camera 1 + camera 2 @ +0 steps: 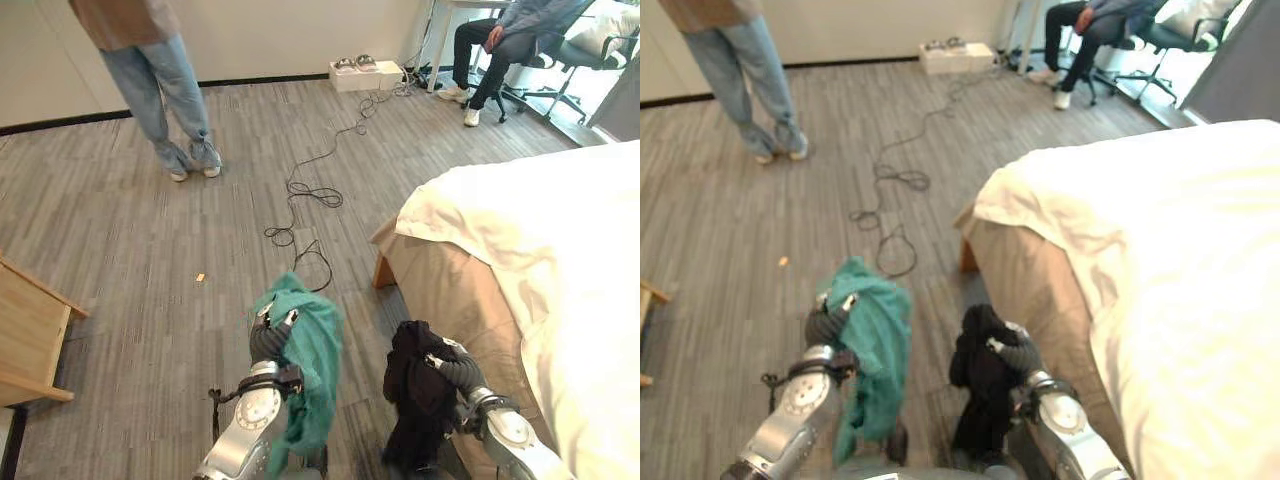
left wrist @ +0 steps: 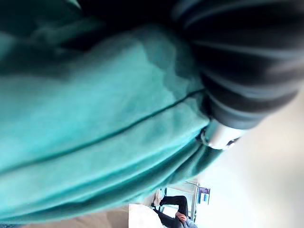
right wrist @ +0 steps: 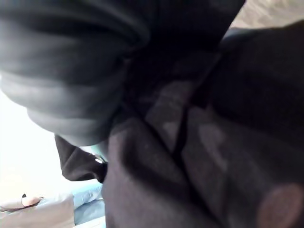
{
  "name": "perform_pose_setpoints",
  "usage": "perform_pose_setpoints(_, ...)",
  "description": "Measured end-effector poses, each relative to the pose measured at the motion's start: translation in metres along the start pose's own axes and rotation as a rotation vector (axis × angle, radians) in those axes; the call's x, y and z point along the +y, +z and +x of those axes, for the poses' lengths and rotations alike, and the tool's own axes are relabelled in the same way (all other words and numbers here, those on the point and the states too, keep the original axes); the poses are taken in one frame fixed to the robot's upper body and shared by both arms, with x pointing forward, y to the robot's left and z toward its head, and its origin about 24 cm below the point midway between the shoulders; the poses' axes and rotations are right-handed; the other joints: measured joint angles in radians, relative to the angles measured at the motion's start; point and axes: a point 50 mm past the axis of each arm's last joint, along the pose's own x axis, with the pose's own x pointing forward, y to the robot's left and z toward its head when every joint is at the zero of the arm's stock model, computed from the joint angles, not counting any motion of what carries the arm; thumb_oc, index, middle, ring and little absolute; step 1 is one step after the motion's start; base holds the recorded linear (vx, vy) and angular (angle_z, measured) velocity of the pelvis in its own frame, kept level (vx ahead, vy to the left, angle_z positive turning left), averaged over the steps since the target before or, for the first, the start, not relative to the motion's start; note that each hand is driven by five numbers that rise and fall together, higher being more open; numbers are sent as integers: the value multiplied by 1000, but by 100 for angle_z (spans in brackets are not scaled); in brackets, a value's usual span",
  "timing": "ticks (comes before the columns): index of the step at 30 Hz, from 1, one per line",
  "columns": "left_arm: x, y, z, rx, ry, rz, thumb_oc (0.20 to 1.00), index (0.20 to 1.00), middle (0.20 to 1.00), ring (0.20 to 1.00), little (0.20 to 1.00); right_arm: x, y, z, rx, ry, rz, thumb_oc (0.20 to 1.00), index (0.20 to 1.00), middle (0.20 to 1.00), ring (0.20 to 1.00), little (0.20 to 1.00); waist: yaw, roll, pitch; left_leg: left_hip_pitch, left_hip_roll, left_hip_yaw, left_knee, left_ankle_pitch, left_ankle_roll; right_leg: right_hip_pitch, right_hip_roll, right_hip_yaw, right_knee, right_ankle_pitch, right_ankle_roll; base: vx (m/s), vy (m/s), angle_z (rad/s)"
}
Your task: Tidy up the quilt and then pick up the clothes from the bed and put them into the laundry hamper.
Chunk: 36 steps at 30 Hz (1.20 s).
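A teal garment (image 1: 312,370) hangs from my left hand (image 1: 270,335), whose fingers are curled into the cloth above the floor. The same teal cloth (image 2: 95,123) lies close against the hand in the left wrist view. My right hand (image 1: 445,368) is shut on a black garment (image 1: 412,390) that hangs down beside the bed's near corner; the black cloth (image 3: 199,156) wraps around the hand in the right wrist view. The white quilt (image 1: 540,240) lies spread over the bed (image 1: 440,290) on the right.
A person in jeans (image 1: 160,90) stands at the back left. Another person sits on an office chair (image 1: 520,40) at the back right. A light wooden piece of furniture (image 1: 30,335) stands at the left edge. A white box with shoes (image 1: 362,72) is by the wall.
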Motion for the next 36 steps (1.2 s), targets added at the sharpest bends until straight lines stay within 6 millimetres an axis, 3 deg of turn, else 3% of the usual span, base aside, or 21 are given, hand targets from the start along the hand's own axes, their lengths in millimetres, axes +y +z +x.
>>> perform_pose_setpoints(1, -4, -6, -6, 23, 23, -28, 200, 200, 200, 200, 200, -1, 2, 2, -5, 16, -9, 200, 200, 200, 200, 200, 1, 43, -1, 13, 20, 5, 0, -3, -5, 51, 24, -6, -71, 22, -11, 27, 9, 10)
perform_pose_setpoints(3, -6, -14, 3, 26, -117, 79, 200, 200, 200, 200, 200, -14, -9, 6, 44, -56, 89, 200, 200, 200, 200, 200, 2, 53, -2, -13, 19, -21, 1, -1, -8, 27, 24, -20, -67, 19, -16, 35, 6, 16)
perform_pose_setpoints(7, -8, -21, 6, 61, -190, 116, 200, 200, 200, 200, 200, -38, -22, 8, 122, -176, 105, 200, 200, 200, 200, 200, 5, 82, 35, -61, 18, -25, 1, 16, -10, -25, 24, -24, -51, 20, -16, 142, 46, 6)
perform_pose_setpoints(13, -7, -22, 9, 51, -158, 152, 200, 200, 200, 200, 200, -39, -18, 14, 127, -167, 95, 200, 200, 200, 200, 200, 13, 81, 100, -79, 12, -26, 49, -3, -18, -11, 23, -46, -45, 11, -30, 174, 112, 8)
perform_pose_setpoints(16, -4, -24, 9, 64, -143, 156, 200, 200, 200, 200, 200, -40, -16, 16, 130, -167, 92, 200, 200, 200, 200, 200, 43, 82, 122, -73, 10, -31, 71, -25, -12, -1, 19, -60, -18, -4, -39, 219, 114, 14)
perform_pose_setpoints(18, -6, -20, 12, 55, -155, 157, 200, 200, 200, 200, 200, -42, -14, 17, 126, -176, 98, 200, 200, 200, 200, 200, 66, 72, 141, -107, -6, -55, 160, -81, -1, -6, -10, -99, 69, -61, -40, 325, 212, 49)
perform_pose_setpoints(19, -5, -16, 13, 52, -160, 166, 200, 200, 200, 200, 200, -38, -12, 19, 116, -179, 124, 200, 200, 200, 200, 200, 91, 55, 151, -141, -32, -35, 231, -129, 9, -12, -35, -107, 107, -117, -45, 384, 314, 72)
perform_pose_setpoints(20, -7, -14, 14, 54, -178, 169, 200, 200, 200, 200, 200, -37, -14, 18, 118, -191, 137, 200, 200, 200, 200, 200, 87, 43, 154, -166, -43, 10, 279, -162, 52, -4, -51, -133, 119, -121, -46, 314, 301, 64)
perform_pose_setpoints(21, -17, -11, 16, 53, -220, 157, 200, 200, 200, 200, 200, -40, -10, 16, 107, -210, 127, 200, 200, 200, 200, 200, 98, 63, 158, -172, -70, 30, 285, -183, 135, -80, -82, -140, 320, -171, -27, 208, 194, 49)
perform_pose_setpoints(23, -14, -12, 16, 77, -238, 182, 200, 200, 200, 200, 200, -23, -2, 19, 74, -176, 158, 200, 200, 200, 200, 200, 116, 43, 165, -174, -107, 37, 361, -209, 122, -282, -152, -68, 824, -213, -50, 351, 142, 40)
perform_pose_setpoints(24, -11, -15, 13, 88, -242, 198, 200, 200, 200, 200, 200, -12, 0, 20, 63, -149, 172, 200, 200, 200, 200, 200, 123, 34, 169, -172, -130, 13, 385, -254, 149, -351, -153, -48, 926, -166, -62, 391, 39, 28)
perform_pose_setpoints(25, -8, -16, 14, 94, -234, 209, 200, 200, 200, 200, 200, -7, 4, 23, 48, -134, 174, 200, 200, 200, 200, 200, 118, 41, 177, -171, -130, 15, 392, -247, 133, -378, -148, -60, 940, -188, -91, 335, -115, 16)
perform_pose_setpoints(27, -6, -16, 14, 96, -233, 215, 200, 200, 200, 200, 200, -4, 11, 25, 21, -115, 174, 200, 200, 200, 200, 200, 97, 59, 198, -150, -127, -7, 372, -246, 120, -412, -104, -88, 765, -216, -132, 473, -203, 28)
perform_pose_setpoints(28, -6, -16, 15, 94, -228, 216, 200, 200, 200, 200, 200, -6, 10, 24, 23, -120, 169, 200, 200, 200, 200, 200, 84, 58, 202, -132, -126, -23, 358, -247, 116, -418, -70, -88, 579, -211, -126, 712, -304, 25)
perform_pose_setpoints(31, -10, -13, 20, 63, -229, 198, 200, 200, 200, 200, 200, -16, 10, 21, 29, -117, 129, 200, 200, 200, 200, 200, 43, 53, 208, -121, -144, -92, 354, -278, 80, -482, -29, -25, 344, -163, -76, 626, -236, 49)
perform_pose_setpoints(33, -11, -14, 26, 56, -222, 199, 200, 200, 200, 200, 200, -25, 3, 18, 57, -129, 118, 200, 200, 200, 200, 200, -5, 40, 230, -73, -159, -159, 339, -286, 76, -491, -26, 29, 179, -67, -55, 778, -330, 123)
perform_pose_setpoints(34, -10, -21, 24, 76, -226, 202, 200, 200, 200, 200, 200, -24, -7, 15, 90, -124, 129, 200, 200, 200, 200, 200, -16, 22, 236, -20, -158, -194, 357, -333, 68, -468, -16, 48, 111, 2, -65, 865, -389, 132)
perform_pose_setpoints(36, -13, -28, 16, 102, -246, 191, 200, 200, 200, 200, 200, -21, -11, 12, 99, -122, 141, 200, 200, 200, 200, 200, -26, 16, 239, 25, -148, -250, 403, -401, 52, -468, -11, 48, 257, 31, -76, 789, -299, 113)
